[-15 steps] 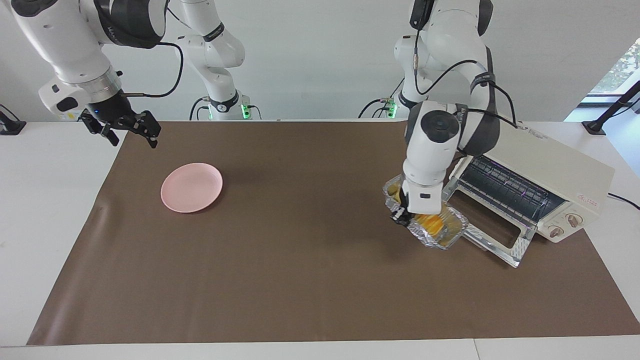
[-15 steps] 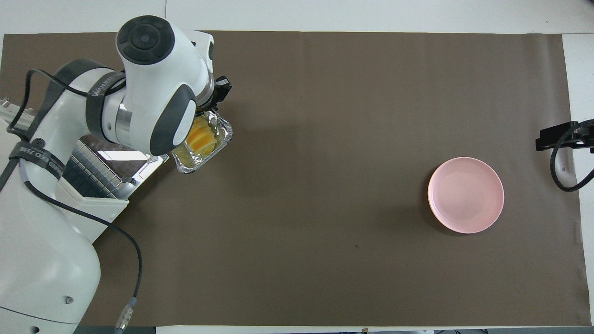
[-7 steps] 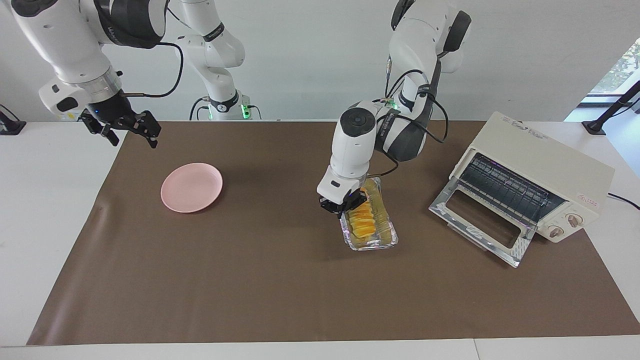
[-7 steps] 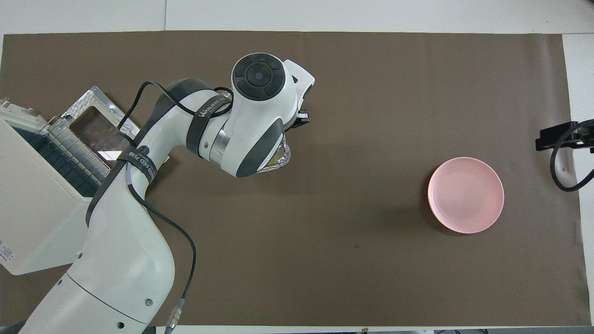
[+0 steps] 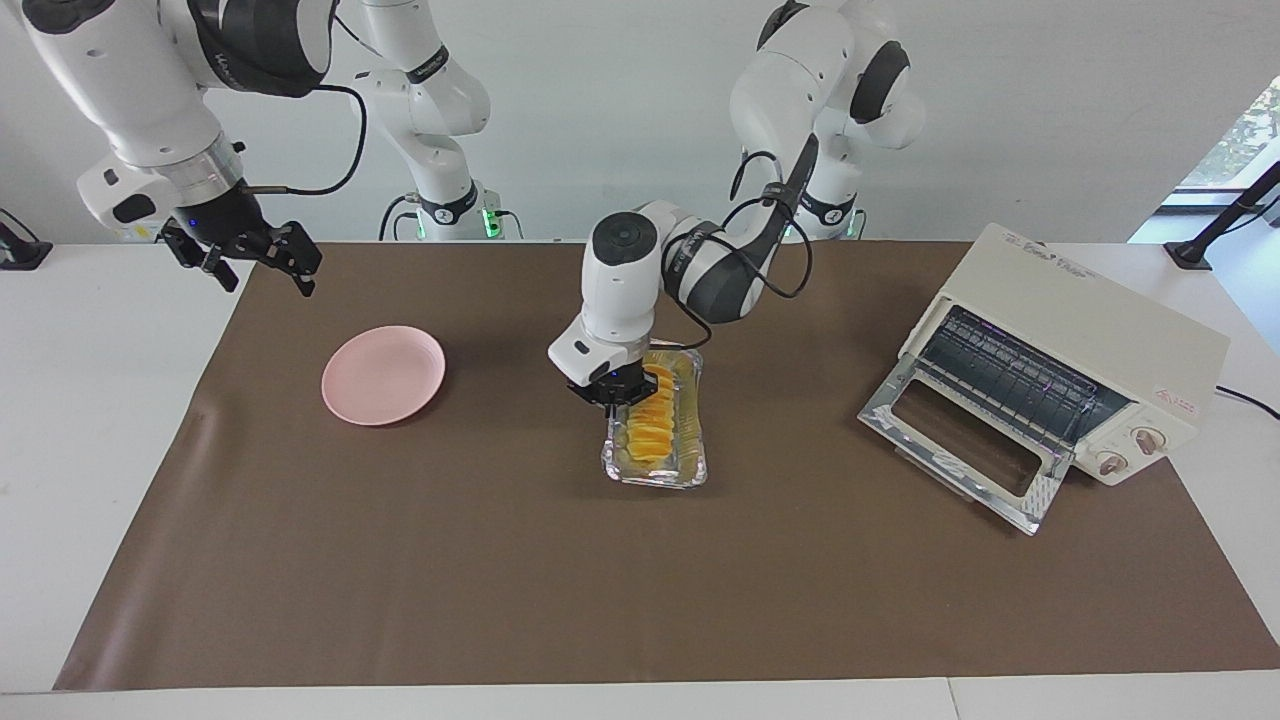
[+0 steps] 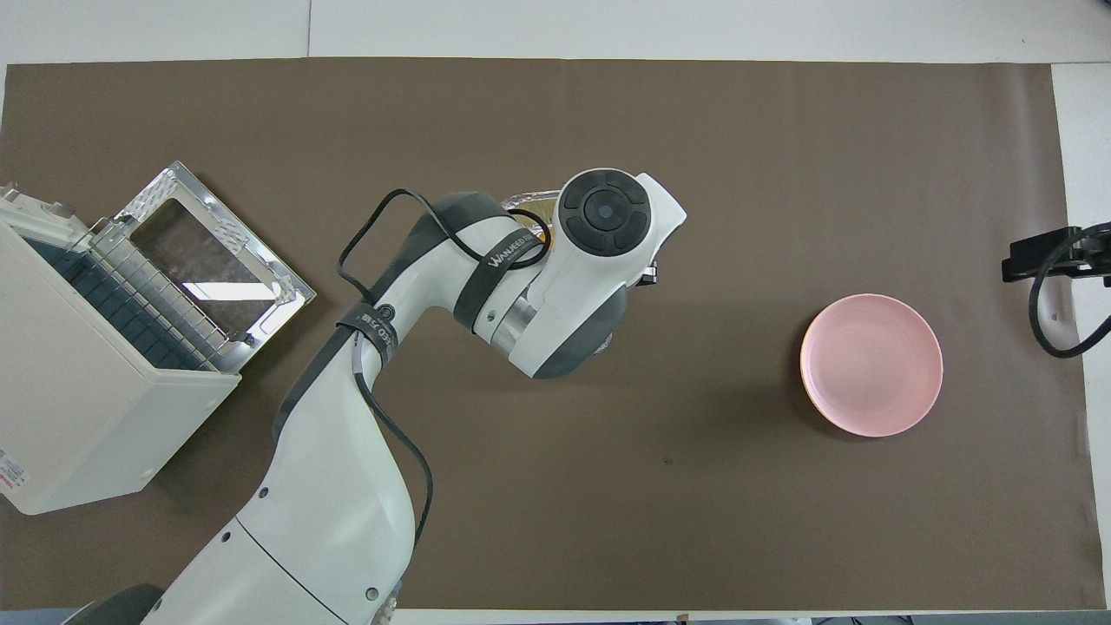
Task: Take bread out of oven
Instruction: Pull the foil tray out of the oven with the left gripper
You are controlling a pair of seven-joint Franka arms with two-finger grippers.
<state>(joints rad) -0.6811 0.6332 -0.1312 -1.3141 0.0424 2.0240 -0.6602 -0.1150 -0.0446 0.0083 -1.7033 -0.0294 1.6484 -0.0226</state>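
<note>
The right gripper [image 5: 262, 262] waits with fingers spread above the middle of the mat's short edge, the pink plate [image 5: 383, 374] nearer the robots' edge. Mid-table, the left gripper [image 5: 612, 393] pinches the rim of the foil tray [image 5: 690, 440] holding the bread [image 5: 652, 425]. Toward the left arm's end, well apart, the oven [image 5: 1075, 355] stands with its door [image 5: 965, 460] dropped open.

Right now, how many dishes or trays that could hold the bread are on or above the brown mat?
2. The crinkled silver foil tray is held above mid-mat with the ridged golden bread in it, its rim pinched by the left gripper. The round pink plate sits empty toward the right arm's end. None seem hidden.
</note>
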